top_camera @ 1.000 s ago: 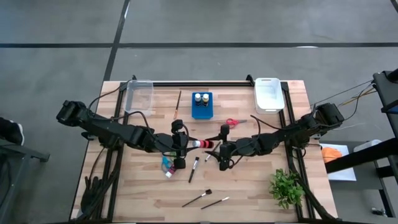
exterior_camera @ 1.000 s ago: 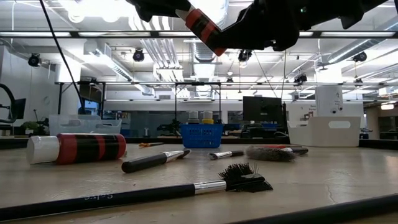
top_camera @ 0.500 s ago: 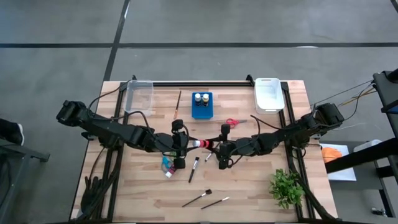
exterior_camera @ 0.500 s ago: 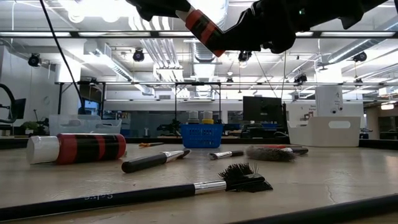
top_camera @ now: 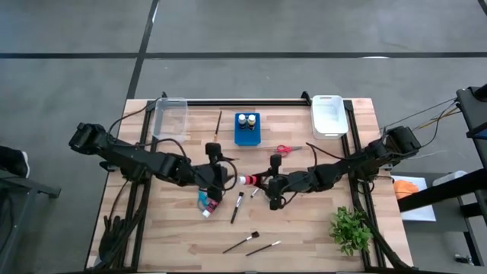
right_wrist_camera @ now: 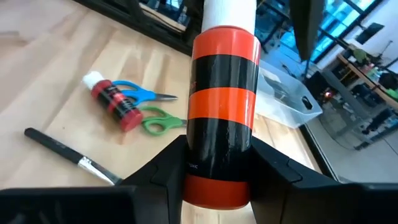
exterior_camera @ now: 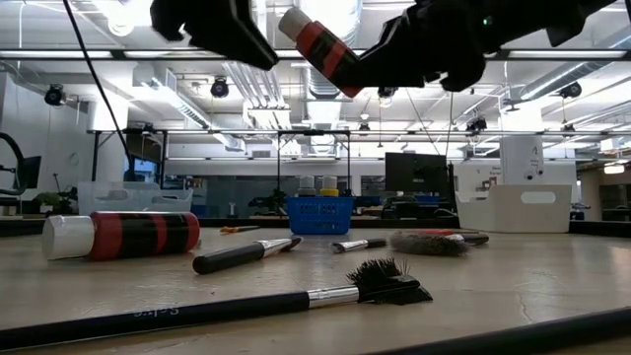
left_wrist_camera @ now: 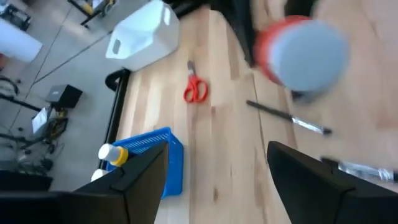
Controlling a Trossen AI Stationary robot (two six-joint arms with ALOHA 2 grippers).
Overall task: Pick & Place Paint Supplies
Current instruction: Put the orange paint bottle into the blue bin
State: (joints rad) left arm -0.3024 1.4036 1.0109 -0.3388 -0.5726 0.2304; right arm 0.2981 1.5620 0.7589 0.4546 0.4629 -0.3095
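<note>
At the counter's left: your left claw (top_camera: 216, 181) hangs above the wood with its fingers spread wide, gripping nothing, just beside the bottle's white cap.
Below the left claw: a second paint bottle (top_camera: 204, 208) lies beside blue and green scissors (right_wrist_camera: 152, 109) on the counter (top_camera: 304, 228).
Centre, in the air: the red-and-black paint bottle (top_camera: 249, 180) sits clenched in your right claw (top_camera: 268, 183), clear of the counter.
Step in hand: this reads as a handover between arms, the bottle now resting with the right claw alone.
Next move: carry the bottle to a bin, likely the white bin (top_camera: 328, 116) at the right rear; lift first, then travel.
In the way: the left claw is close to the cap, so back it off before you swing.
Back row: clear bin (top_camera: 169, 116), a thin brush (top_camera: 218, 129), blue bottle holder (top_camera: 246, 129), red scissors (top_camera: 283, 150).
Front: loose brushes (top_camera: 242, 243) lie near the edge.
Right front: a leafy plant (top_camera: 351, 228), well apart.
</note>
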